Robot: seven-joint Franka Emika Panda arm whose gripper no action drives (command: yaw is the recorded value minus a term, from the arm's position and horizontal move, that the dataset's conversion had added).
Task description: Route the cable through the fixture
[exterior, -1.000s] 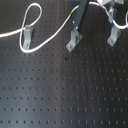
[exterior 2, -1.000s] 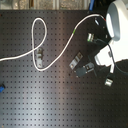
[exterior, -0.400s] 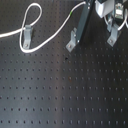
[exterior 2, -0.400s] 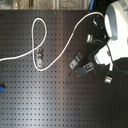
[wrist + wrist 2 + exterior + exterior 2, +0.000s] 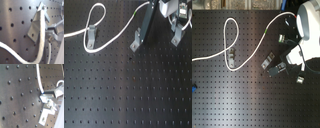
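A: Where is the cable?

B: In the second exterior view it runs in from that view's left edge, loops up and back through clip 1, then sweeps up to the gripper near the top. In the first exterior view the same white cord curves past the clip and climbs toward the arm.

A: Gripper state?

B: Closed on the cable. We cannot tell from the exterior views just where the fingers are. In the first wrist view the cable lies along a metal clip, seemingly in contact, and we see metal fingertips pinching it.

A: So what is the step?

B: We judge it as carrying the cord toward clip 2, the middle one in the first exterior view. Clip 3 sits farther toward the first exterior view's right.

A: How do we do it well?

B: Keep the cord low and lined up with the clip slot, move slowly, leave slack so the loop at clip 1 does not pull out.
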